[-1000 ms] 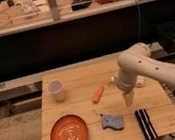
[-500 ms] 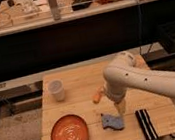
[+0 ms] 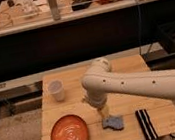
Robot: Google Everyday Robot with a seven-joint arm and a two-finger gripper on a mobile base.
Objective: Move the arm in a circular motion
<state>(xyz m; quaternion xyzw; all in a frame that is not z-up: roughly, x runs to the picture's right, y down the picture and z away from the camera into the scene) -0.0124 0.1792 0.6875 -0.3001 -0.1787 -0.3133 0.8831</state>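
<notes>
The cream-white arm (image 3: 134,81) reaches in from the right edge across the wooden table (image 3: 131,67). Its thick rounded segments carry small dark dots. It bends at a bulky joint near the table's middle and points down. The gripper (image 3: 104,113) is the tapered yellowish tip, hanging well above the table, over a crumpled blue-grey cloth (image 3: 113,123) and to the right of the orange plate (image 3: 69,134).
A white cup (image 3: 56,90) stands at the table's left rear. A black-and-white striped object (image 3: 145,123) lies at the front right. A rail and a dark shelf unit run behind the table. Cluttered benches stand further back.
The arm has swung leftward and toward the front of the table; its joint now covers the spot where an orange object lay, and the tip hangs nearer the cloth.
</notes>
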